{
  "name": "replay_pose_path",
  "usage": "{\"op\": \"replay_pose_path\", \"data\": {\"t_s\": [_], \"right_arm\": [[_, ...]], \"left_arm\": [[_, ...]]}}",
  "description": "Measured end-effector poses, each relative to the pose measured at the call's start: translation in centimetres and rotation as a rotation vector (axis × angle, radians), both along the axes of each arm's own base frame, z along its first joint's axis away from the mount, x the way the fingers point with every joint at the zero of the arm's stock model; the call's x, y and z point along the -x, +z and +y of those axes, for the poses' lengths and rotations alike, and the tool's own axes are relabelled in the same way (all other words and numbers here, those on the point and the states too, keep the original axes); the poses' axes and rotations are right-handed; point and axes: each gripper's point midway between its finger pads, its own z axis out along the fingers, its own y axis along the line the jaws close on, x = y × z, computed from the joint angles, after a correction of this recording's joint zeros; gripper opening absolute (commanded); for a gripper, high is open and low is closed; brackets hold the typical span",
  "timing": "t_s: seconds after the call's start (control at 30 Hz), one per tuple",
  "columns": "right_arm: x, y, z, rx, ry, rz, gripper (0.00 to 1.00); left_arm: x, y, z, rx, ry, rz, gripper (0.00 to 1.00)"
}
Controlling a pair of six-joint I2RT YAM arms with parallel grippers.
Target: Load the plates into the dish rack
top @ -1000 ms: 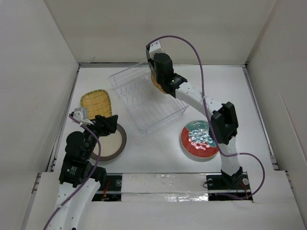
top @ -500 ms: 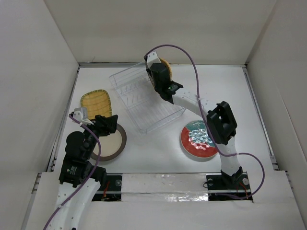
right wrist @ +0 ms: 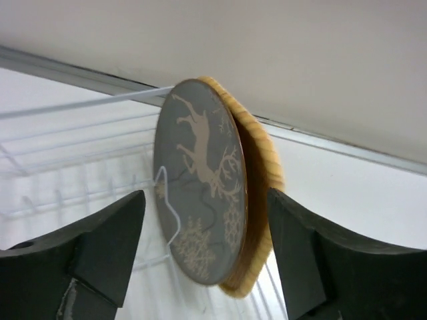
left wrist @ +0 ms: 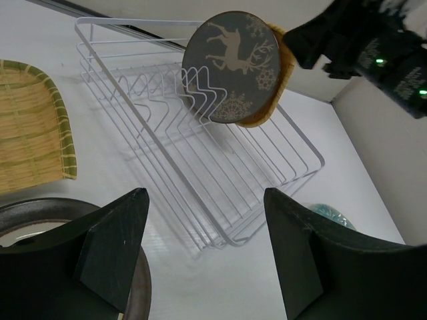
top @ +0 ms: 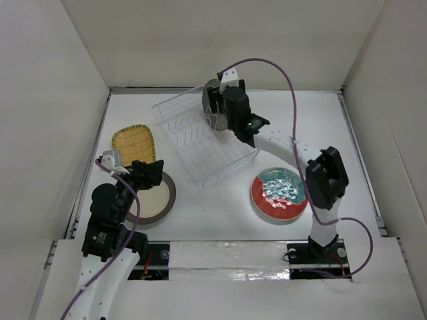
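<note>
Two plates stood on edge at the far end of the clear wire dish rack (top: 200, 150), which lay diagonally: the dark grey round deer-patterned plate (left wrist: 230, 67) faced the left arm (top: 110, 220), the orange plate (left wrist: 287, 53) close behind. The top view hid them largely behind the right gripper (right wrist: 203, 200); the wrist views showed both. That gripper and the left gripper (left wrist: 203, 200) both gaped wide, empty.

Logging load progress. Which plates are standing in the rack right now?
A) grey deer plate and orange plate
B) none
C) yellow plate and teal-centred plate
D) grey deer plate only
A: the dark grey plate stands upright among the prongs of the dish rack with the orange plate right behind it. The yellow plate, brown-rimmed plate and red-rimmed plate lie outside it.
</note>
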Motion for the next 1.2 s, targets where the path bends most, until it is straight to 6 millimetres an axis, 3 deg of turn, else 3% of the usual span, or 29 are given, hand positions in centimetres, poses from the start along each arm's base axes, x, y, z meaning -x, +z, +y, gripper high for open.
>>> {"op": "replay_pose_path", "data": {"t_s": [0.03,0.1,0.13,0.17,0.2,0.3,0.37,0.43,0.5,0.57,0.63,0.8,0.83,0.93,0.97,1.07,1.2], "right_arm": [[0.7,0.8,-0.7,-0.036,0.004,0.000,0.80],[2.6,2.9,-2.8,-0.120,0.003,-0.006,0.61],[3.7,4.0,-4.2,-0.178,-0.002,-0.017,0.47],[5.0,4.8,-6.0,-0.232,-0.014,-0.025,0.09],[6.3,5.4,-8.1,-0.291,-0.036,-0.030,0.00],[9.9,4.4,-15.5,-0.471,-0.155,-0.033,0.00],[12.3,1.6,-20.5,-0.554,-0.264,-0.011,0.00],[15.0,-2.9,-25.5,-0.615,-0.398,0.030,0.04],[18.2,-8.1,-29.1,-0.649,-0.518,0.106,0.43],[21.0,-12.0,-31.1,-0.676,-0.596,0.186,0.69],[23.0,-14.3,-31.8,-0.693,-0.633,0.258,0.74],[24.8,-16.6,-31.7,-0.718,-0.666,0.373,0.73],[24.9,-17.2,-31.5,-0.715,-0.666,0.401,0.57],[25.1,-18.8,-30.8,-0.691,-0.666,0.497,0.38],[25.1,-19.3,-30.5,-0.682,-0.657,0.524,0.22],[25.1,-19.3,-29.0,-0.666,-0.580,0.557,0.12],[24.4,-20.1,-25.7,-0.660,-0.458,0.641,0.16]], "left_arm": [[0.0,0.0,0.0,0.000,0.000,-0.001,0.66],[0.1,0.1,0.0,0.001,0.000,-0.005,0.66],[0.1,0.2,0.0,0.002,0.000,-0.008,0.66],[0.2,0.2,0.0,0.003,-0.002,-0.011,0.66],[0.2,0.3,0.0,0.004,-0.003,-0.015,0.66],[0.5,0.6,-0.1,0.008,-0.011,-0.030,0.67],[0.7,0.9,-0.1,0.011,-0.017,-0.043,0.67],[0.9,1.1,-0.2,0.014,-0.022,-0.054,0.67],[1.1,1.3,-0.3,0.016,-0.029,-0.063,0.67],[1.2,1.4,-0.4,0.017,-0.036,-0.067,0.67],[1.3,1.5,-0.4,0.018,-0.040,-0.071,0.67],[1.6,1.9,-0.3,0.023,-0.041,-0.092,0.67],[1.7,2.0,-0.3,0.024,-0.041,-0.097,0.67],[1.9,2.2,-0.3,0.027,-0.041,-0.109,0.67],[2.0,2.3,-0.3,0.027,-0.041,-0.111,0.67],[2.0,2.3,-0.2,0.028,-0.041,-0.113,0.67],[2.0,2.3,-0.3,0.028,-0.041,-0.113,0.67]]}}
